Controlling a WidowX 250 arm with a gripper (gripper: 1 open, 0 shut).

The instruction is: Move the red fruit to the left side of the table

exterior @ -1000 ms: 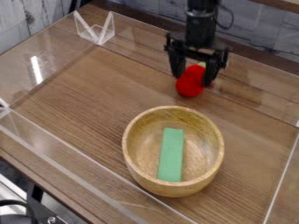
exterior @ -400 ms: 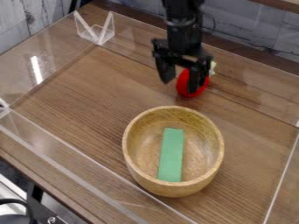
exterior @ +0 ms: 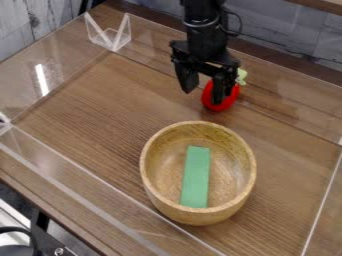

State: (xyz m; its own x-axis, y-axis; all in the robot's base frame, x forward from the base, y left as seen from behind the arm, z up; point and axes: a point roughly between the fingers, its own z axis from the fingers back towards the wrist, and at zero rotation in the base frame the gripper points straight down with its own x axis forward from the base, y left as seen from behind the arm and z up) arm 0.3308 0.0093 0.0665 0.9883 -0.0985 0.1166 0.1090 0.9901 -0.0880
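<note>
Hovering in the upper middle of the frame, the black gripper [exterior: 205,82] is holding its jaws spread. The red strawberry [exterior: 221,97], upper right of centre, is lying toward the right-hand finger, so the coming grasp is probably needing a rightward shift.

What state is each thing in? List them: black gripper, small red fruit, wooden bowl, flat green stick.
Black robot gripper: open, by the fruit, not holding it.
Small red fruit: on the table, not lifted.
Round light wooden bowl: upright, holding the stick.
Flat green stick: lying inside the bowl.
</note>
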